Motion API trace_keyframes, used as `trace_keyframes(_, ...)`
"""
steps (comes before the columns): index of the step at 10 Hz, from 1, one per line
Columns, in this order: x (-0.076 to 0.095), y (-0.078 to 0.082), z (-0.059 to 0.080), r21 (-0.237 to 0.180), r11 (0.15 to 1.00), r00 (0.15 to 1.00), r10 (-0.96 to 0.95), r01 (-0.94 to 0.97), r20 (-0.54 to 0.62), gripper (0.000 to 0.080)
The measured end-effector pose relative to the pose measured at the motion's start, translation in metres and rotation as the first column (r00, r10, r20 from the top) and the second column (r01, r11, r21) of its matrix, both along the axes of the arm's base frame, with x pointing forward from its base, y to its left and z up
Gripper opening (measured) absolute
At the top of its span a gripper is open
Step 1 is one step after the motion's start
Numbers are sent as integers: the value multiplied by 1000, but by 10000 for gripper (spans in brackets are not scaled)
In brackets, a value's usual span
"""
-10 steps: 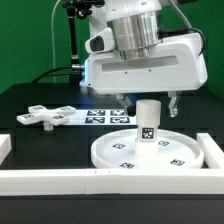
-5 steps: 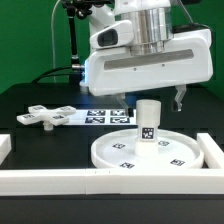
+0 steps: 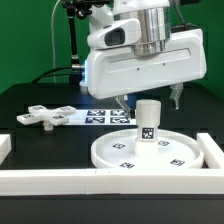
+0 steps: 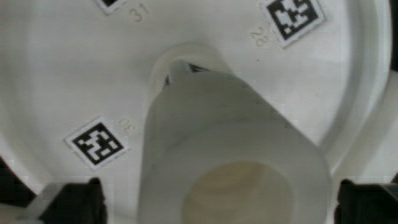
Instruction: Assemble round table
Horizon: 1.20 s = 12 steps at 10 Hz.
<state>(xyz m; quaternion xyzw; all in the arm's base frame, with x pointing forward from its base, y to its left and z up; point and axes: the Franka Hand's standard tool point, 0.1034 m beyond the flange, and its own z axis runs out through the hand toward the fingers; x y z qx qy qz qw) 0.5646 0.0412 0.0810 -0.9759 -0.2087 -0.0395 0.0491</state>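
The large round disc [image 3: 150, 152] lies flat on the black table, its tags facing up. The short cylindrical post [image 3: 148, 122] stands upright on the disc's middle. My gripper [image 3: 150, 99] hangs just over the post's top, open, one finger on each side and neither touching it. In the wrist view the post [image 4: 228, 150] rises from the disc [image 4: 107, 70] between the two dark fingertips [image 4: 71, 203], and the gripper [image 4: 217, 205] holds nothing. The cross-shaped foot [image 3: 45, 116] lies flat at the exterior view's left, apart from the disc.
The marker board [image 3: 105, 117] lies behind the disc. A white border wall [image 3: 60, 181] runs along the front and another wall [image 3: 213, 150] stands at the exterior view's right, close to the disc's rim.
The gripper has stayed in place over the post and stayed open. Disc, post and foot have not moved.
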Motion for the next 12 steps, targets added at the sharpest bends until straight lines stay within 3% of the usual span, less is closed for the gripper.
trace_keyframes(3,-1,4,0,-64,931,932,361,-359,19,648)
trace_keyframes(7,0,0,0,-95,829,830,556,-552,29,648)
trace_keyframes(9,-4,1,-3,-130,712,716,698,-690,17,648)
trace_keyframes(12,-2,1,-3,-179,470,481,876,-864,-22,648)
